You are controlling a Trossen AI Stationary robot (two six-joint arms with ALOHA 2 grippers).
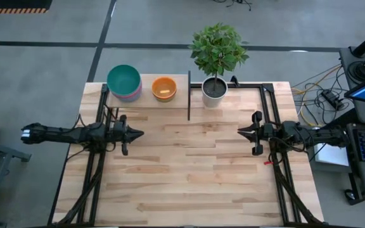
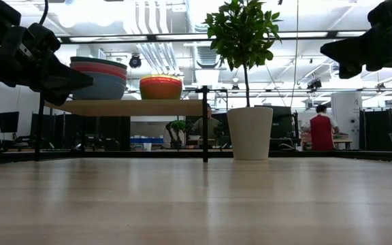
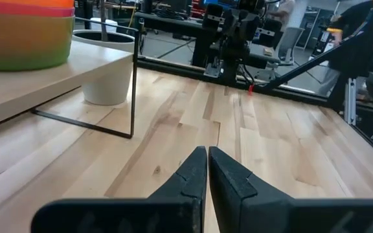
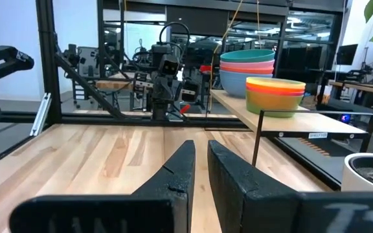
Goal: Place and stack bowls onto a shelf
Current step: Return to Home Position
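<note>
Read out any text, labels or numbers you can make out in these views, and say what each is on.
No text can be read in any view.
White sticker on the black frame under the shelf, right wrist view: it carries print, but too small to read.
Bowls, plant pot and table: no markings show.

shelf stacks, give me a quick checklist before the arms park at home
1. Teal-topped stack sits level on the shelf: ok.
2. Orange-topped stack sits level beside it, apart from the teal one: ok.
3. All eight bowls are shelved: cannot tell, the nesting hides the count.
4. Left gripper is shut, empty and away from the shelf: ok.
5. Right gripper is shut and empty, above the table: ok.
6. Plant pot is upright, apart from both grippers: ok.
</note>
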